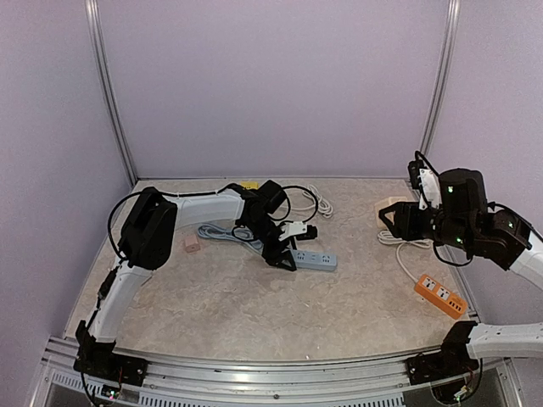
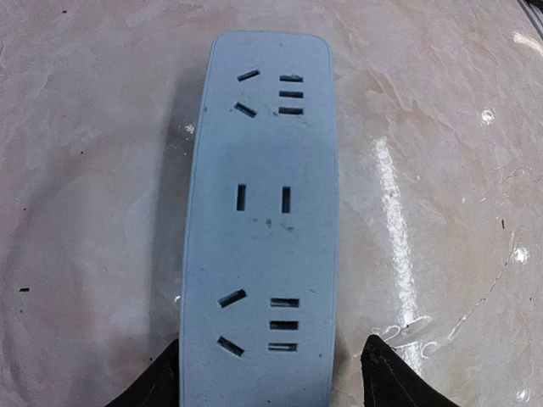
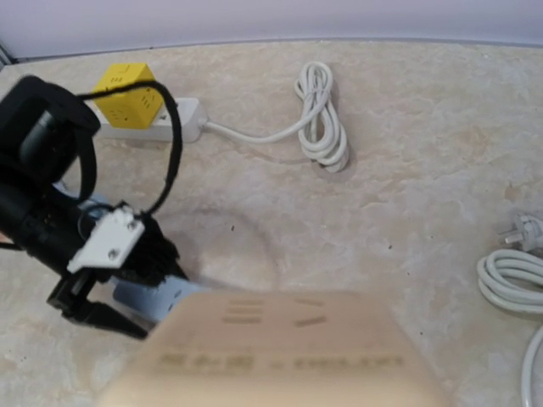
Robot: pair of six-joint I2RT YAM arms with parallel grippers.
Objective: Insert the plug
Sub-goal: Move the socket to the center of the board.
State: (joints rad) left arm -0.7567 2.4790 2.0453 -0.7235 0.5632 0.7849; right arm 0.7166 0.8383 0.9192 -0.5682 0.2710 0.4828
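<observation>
Table point(image 1: 254, 314): marbled top, walled booth, both arms reaching in from 6 o'clock.

Blue power strip point(image 1: 316, 259): laid flat just past table centre with its sockets up, judged to be the receiver for the plug. It is straddled at its near end by the left gripper point(image 1: 282, 259). The jaws stand apart and nothing is clamped yet. In the left wrist view one fingertip point(image 2: 161, 381) at 7 o'clock sits against the strip's edge, and the other at 5 o'clock is kept off by a gap. This placement is judged to be for pinning the strip so it is not shoved during insertion.

Beige block point(image 3: 271, 356): blurred and close at 6 o'clock of the right wrist view, with slots and print on its face. It is carried off the table at 3 o'clock by the right gripper point(image 1: 397, 225). The fingers are hidden under it, so the grip is judged rather than seen. Prongs cannot be seen. It is taken as the plug part, parked well apart from the strip until the strip is secured.

Orange strip point(image 1: 439, 294): lies at 4 o'clock, unused.

White cable coil point(image 3: 322, 119): at 12 o'clock, clear of the work.

Yellow cube point(image 3: 127, 85): at 11 o'clock, on a white strip.

Loose white plug point(image 3: 524, 229): at 3 o'clock of the right wrist view, untouched.
</observation>
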